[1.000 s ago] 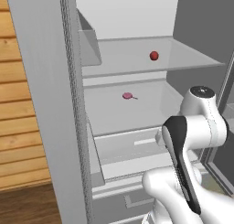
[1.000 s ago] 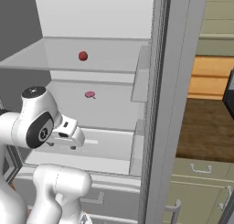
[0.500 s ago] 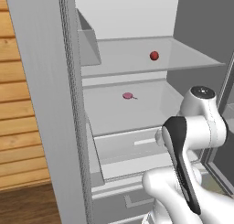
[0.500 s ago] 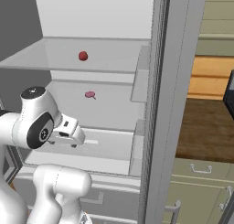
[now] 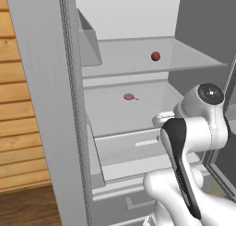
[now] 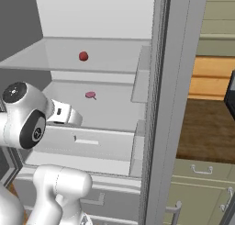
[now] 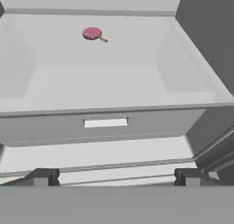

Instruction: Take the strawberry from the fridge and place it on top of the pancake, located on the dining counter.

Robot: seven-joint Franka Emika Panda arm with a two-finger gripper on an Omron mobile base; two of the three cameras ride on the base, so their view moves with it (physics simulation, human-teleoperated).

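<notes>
Strawberry (image 5: 156, 56): small red fruit, resting alone on the upper shelf (image 5: 129, 54) of the open fridge (image 5: 124, 13), ahead of the pincer (image 7: 116, 176) and well above it, untouched. Pincer: released, its two dark tips spread wide with nothing between them, aimed into the fridge at the height of the lower compartment (image 7: 114, 81), well short of any contents. Secondary item: flat pink piece with a thin stem (image 7: 92, 33), lying far ahead of the pincer near the back of that lower compartment; judged not to be the fruit wanted. Just ahead of and below the tips: a grey drawer front with a pale bar handle (image 7: 105, 122). Change over the last second: arm and pincer have moved forward and slightly up; contents match the earlier pictures. Assessment: retrieval not begun; the hand must rise to the upper shelf and reach in before closing, and the carry to the pancake is entirely outstanding.
</notes>
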